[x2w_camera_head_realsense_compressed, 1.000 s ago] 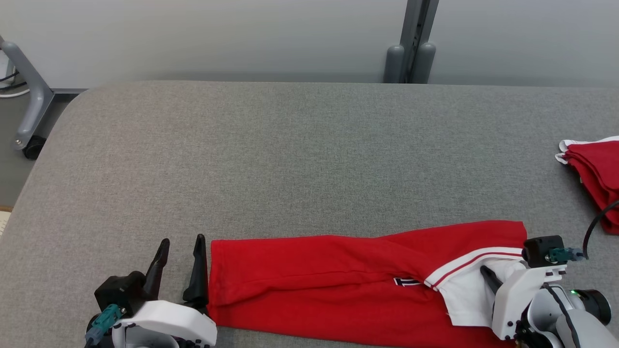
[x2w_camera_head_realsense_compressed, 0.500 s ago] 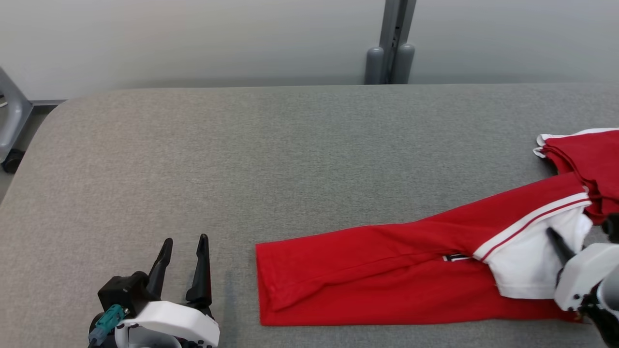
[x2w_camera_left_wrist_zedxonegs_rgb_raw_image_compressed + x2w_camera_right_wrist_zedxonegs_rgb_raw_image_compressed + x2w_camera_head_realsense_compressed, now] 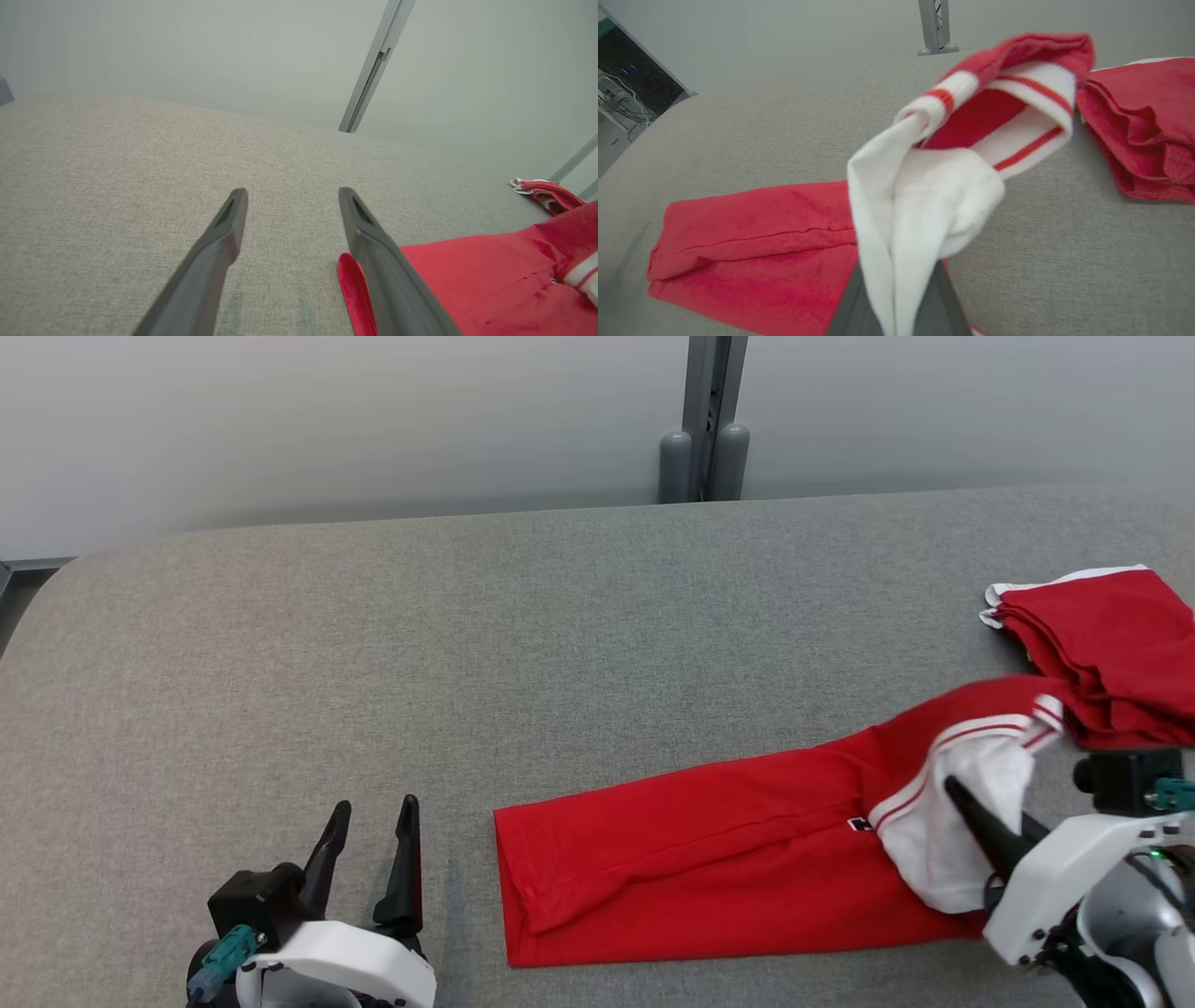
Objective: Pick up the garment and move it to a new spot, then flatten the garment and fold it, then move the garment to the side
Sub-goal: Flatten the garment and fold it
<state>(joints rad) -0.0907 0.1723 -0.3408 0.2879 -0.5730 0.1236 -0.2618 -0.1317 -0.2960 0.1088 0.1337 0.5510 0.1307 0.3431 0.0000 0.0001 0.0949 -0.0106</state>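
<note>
The garment (image 3: 700,859) is a long red strip with a white, red-striped end, lying across the near part of the grey table (image 3: 467,616). My right gripper (image 3: 957,791) is shut on that white end (image 3: 920,196), which is bunched and raised off the table; its dark fingers (image 3: 847,308) show under the cloth. At the lower left my left gripper (image 3: 376,805) is open, with nothing between its fingers. It sits just left of the garment's red end (image 3: 467,280), apart from it.
A second red garment (image 3: 1111,653), folded with a white edge, lies at the table's far right, close to the raised end. A grey post (image 3: 705,420) stands behind the table. Bare grey table stretches across the left and back.
The head camera has turned right. My right gripper has dragged the garment right, away from my left gripper, and lifted its white end, which now bunches. The left gripper stays open.
</note>
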